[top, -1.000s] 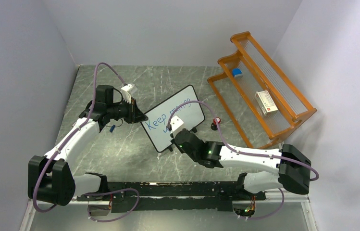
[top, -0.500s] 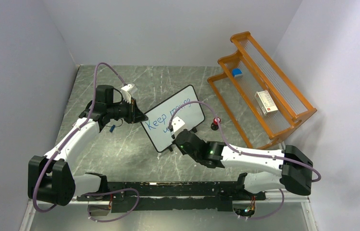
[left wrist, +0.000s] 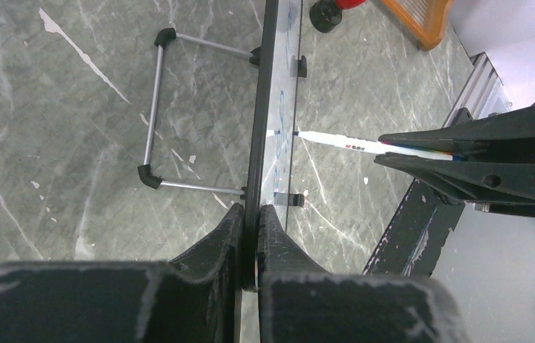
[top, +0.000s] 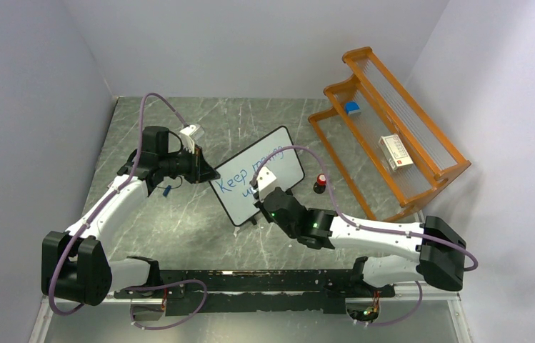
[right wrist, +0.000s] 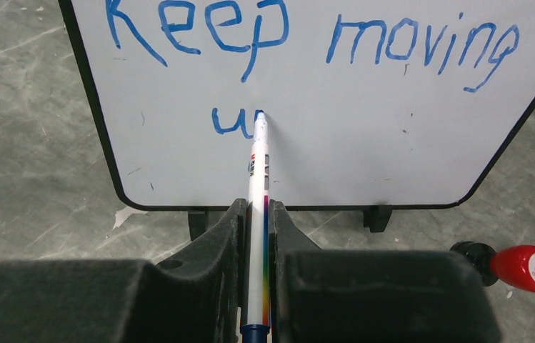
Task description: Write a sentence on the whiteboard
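Right fingers (right wrist: pixel 241 214) pinch tight on a marker (right wrist: pixel 257 164), its tip touching the whiteboard (right wrist: pixel 364 136) just right of a lone "u" on the second line. Above it reads "Keep moving", the sentence (right wrist: pixel 211 25) unfinished. Left fingers (left wrist: pixel 237 225) clamp the board's edge as it stands on the bench (top: pixel 178 221). The likely hazard is that too firm a push could skid the board in that clamp, or twist the marker, smearing fresh ink.

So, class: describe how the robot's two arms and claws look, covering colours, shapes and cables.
The left arm and right arm have white shells, black joints and looping purple cables. The left claw and right claw are black tapered wedges with scuffed edges.
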